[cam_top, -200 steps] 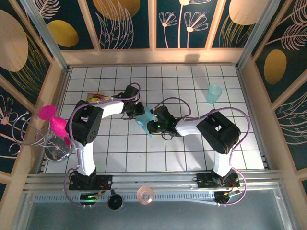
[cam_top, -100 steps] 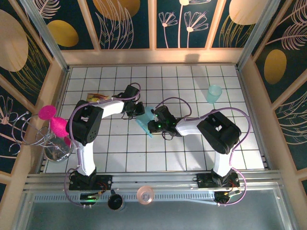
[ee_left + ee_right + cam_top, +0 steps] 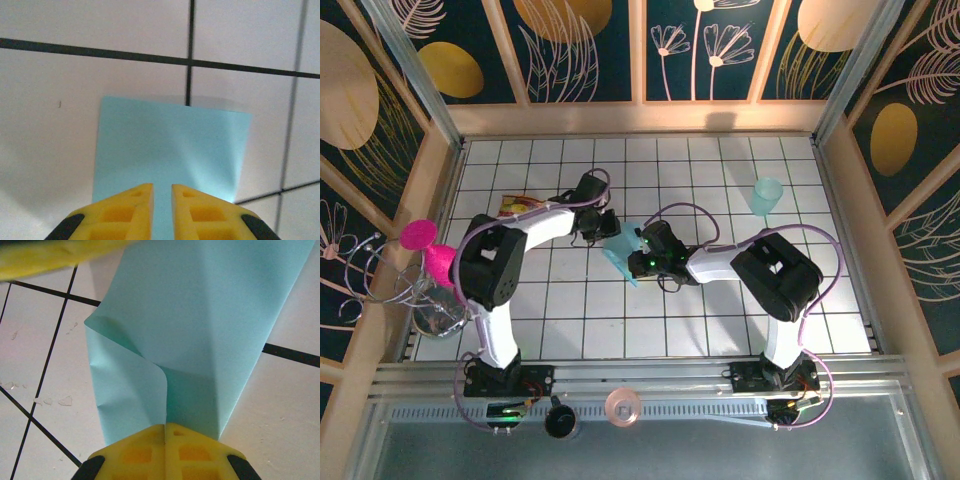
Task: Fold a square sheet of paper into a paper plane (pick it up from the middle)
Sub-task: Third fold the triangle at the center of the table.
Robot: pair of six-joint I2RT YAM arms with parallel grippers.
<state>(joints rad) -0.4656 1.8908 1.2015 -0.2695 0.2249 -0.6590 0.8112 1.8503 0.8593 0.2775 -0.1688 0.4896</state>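
Note:
The square sheet of paper, light blue and partly folded, lies between my two grippers on the middle of the tiled floor. My right gripper is shut on its near end, and the paper fans away from the fingertips with one flap curling over on the left. My left gripper stands at the sheet's other end, its yellow fingers a narrow gap apart, and the flat paper shows through that gap. In the top view the left gripper and the right gripper nearly meet.
A translucent teal cup stands at the back right. A pink object and a wire rack holding a glass sit at the left edge. Something small and yellow-orange lies at the back left. Wooden walls enclose the floor.
My left arm's elbow has shifted a little to the left and front, and its jaws have parted slightly. The right arm and the paper have hardly moved.

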